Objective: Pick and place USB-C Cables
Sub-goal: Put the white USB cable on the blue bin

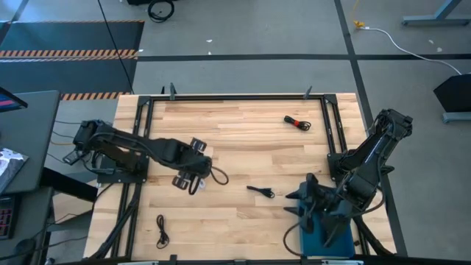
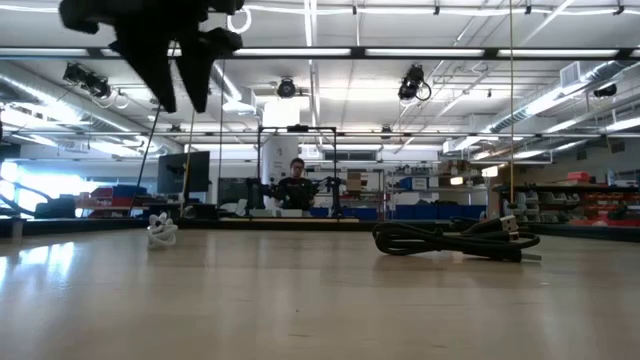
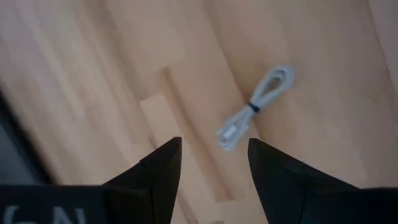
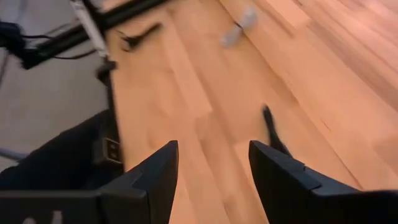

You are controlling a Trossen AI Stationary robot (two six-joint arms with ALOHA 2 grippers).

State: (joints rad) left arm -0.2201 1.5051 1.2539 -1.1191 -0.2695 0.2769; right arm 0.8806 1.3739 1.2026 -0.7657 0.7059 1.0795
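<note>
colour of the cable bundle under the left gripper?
White cable bundle, cinched by a dark tie at its middle. Clearest in the left wrist view, just ahead of the open left gripper.

In the high view we find the flat blue plastic tray [image 1: 329, 243] mostly covered by the right arm's gripper [image 1: 313, 208] and just above the lower edge. The left arm hides the small white coiled cable [image 3: 255, 107] there. In the right wrist view, 1 thin black cable [image 4: 272, 132] disappears behind a dark finger, its rest unseen.
</note>
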